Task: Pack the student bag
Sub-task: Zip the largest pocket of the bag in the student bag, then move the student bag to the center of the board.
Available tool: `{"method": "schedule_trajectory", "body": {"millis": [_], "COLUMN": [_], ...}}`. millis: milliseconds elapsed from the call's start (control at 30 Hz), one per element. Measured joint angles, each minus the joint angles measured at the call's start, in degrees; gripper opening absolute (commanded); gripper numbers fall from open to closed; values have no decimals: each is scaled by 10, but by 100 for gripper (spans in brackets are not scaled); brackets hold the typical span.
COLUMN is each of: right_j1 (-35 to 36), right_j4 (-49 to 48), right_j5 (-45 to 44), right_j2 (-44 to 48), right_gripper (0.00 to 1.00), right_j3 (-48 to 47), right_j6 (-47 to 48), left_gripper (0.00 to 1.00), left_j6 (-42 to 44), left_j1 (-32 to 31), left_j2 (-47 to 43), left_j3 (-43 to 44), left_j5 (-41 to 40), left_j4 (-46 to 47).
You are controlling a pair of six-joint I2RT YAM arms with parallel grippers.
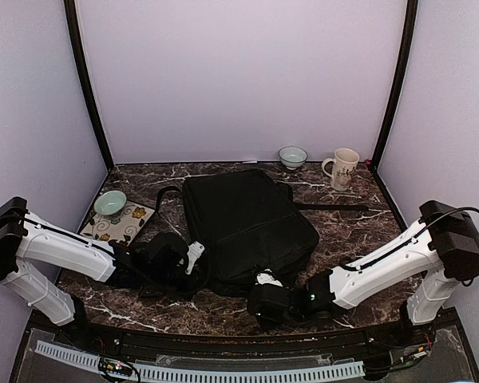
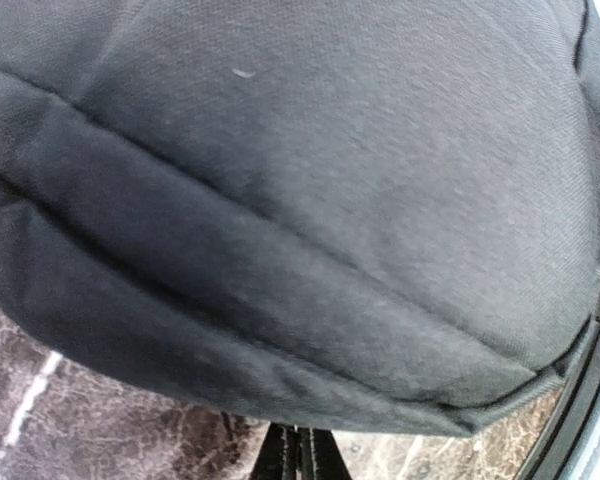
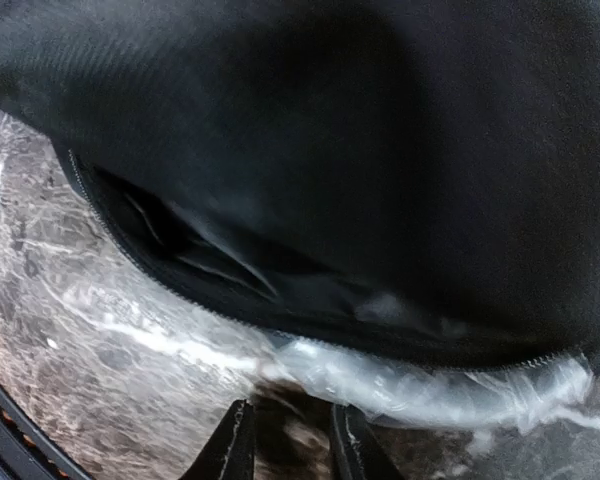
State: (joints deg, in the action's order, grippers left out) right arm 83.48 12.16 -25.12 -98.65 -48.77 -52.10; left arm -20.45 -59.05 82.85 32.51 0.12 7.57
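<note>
Right wrist cam showed the black backpack (image 3: 400,140) straight ahead of the right gripper (image 3: 292,430). Its zipper mouth (image 3: 210,265) faced the gripper, w/ a clear plastic-wrapped item (image 3: 430,385) poking out along the lip. Fingers were spread, nothing btwn them. Bag lay mid-table, long axis roughly far-to-near. Left gripper (image 2: 300,458) sat against the bag's left side; I couldn't tell if it was pinched. Right arm was def nearer the opening, so imo the push-in was its job.
</note>
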Motion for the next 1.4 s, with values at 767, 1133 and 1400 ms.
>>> {"method": "schedule_trajectory", "body": {"millis": [767, 1133, 1400], "right_j1": [-26, -32, -22], "right_j4": [-159, -127, -88], "right_j5": [21, 55, 69], "right_j2": [-61, 27, 141], "right_gripper": [22, 27, 33], "right_j3": [-17, 61, 89], "right_j6": [56, 51, 52], "left_gripper": [0, 23, 64], "left_j6": [-73, -76, -54], "left_j1": [-94, -112, -144], "left_j2": [96, 126, 74], "left_j3": [14, 39, 40], "left_j5": [97, 160, 214], "left_j4": [158, 196, 132]}}
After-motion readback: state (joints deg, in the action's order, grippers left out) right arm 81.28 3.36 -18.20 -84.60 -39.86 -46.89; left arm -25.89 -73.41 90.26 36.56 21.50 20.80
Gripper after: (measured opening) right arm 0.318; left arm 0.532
